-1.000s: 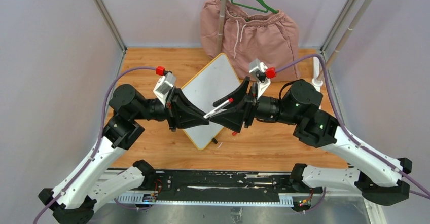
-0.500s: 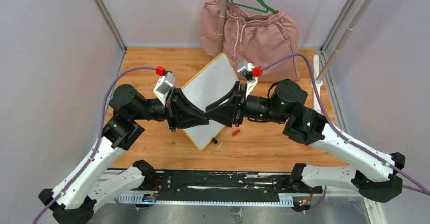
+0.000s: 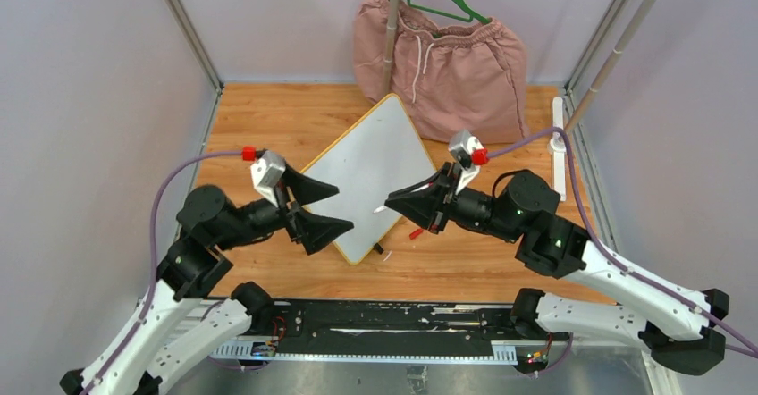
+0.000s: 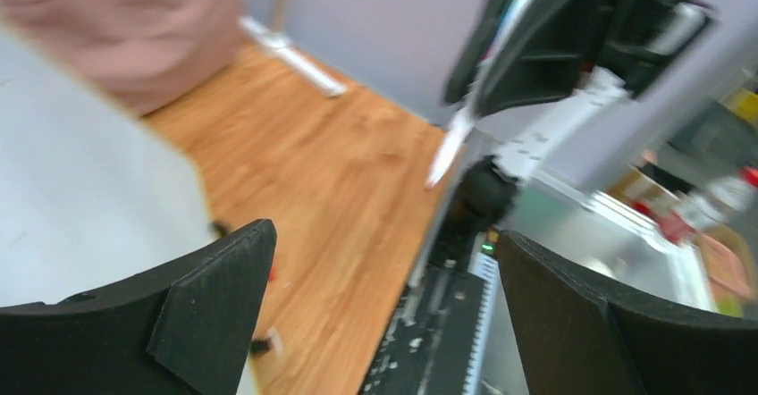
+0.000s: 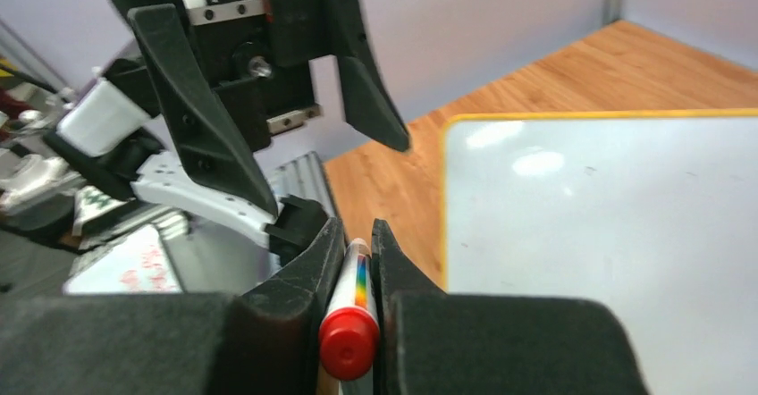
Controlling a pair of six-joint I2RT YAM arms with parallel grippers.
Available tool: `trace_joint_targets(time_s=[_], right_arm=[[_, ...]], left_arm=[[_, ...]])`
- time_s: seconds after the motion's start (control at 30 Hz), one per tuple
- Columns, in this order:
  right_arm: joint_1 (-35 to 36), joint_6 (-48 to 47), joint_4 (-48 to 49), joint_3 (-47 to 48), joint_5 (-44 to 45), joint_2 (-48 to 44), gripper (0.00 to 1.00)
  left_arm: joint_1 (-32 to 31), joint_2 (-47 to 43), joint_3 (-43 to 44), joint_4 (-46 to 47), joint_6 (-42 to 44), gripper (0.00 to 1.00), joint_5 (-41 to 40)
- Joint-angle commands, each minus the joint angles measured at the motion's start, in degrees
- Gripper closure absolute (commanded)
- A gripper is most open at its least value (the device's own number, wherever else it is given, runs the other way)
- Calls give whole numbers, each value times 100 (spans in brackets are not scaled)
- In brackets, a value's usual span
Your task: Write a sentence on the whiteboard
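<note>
A wooden table [image 3: 268,118] is closed in by pale lilac walls and metal posts, with one pair of pink shorts [image 3: 447,55] on one green hanger [image 3: 444,2] at 12 o'clock. The one whiteboard [image 3: 371,167] lies mid-table, turned like a diamond, with one small red cap [image 3: 416,232] on the wood at its 5 o'clock. Of the two arms, the left gripper [image 3: 344,206] at the board's 8 o'clock gapes wide and holds nothing, while the right gripper [image 3: 393,203] at 4 o'clock is clamped on the one marker [image 5: 350,323].
</note>
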Motion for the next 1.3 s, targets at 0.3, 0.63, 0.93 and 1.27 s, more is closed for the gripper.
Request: trace_joint_targets(time_s=[0.3, 0.63, 0.93, 1.27], right_arm=[[47, -1229, 1921, -2067, 1446, -783, 100], [-132, -1378, 2912, -2107, 990, 239, 100], [-367, -1356, 3344, -2028, 841, 792, 100], [-498, -1558, 3568, -2203, 729, 924, 100]], left_arm=[[-29, -3996, -2075, -1532, -1331, 0, -5928], [-29, -3351, -3171, -564, -2087, 38, -5527], [-22, -2984, -3948, 1139, -2295, 45, -4961], [-16, -2859, -4130, 1251, -2051, 68, -5253]])
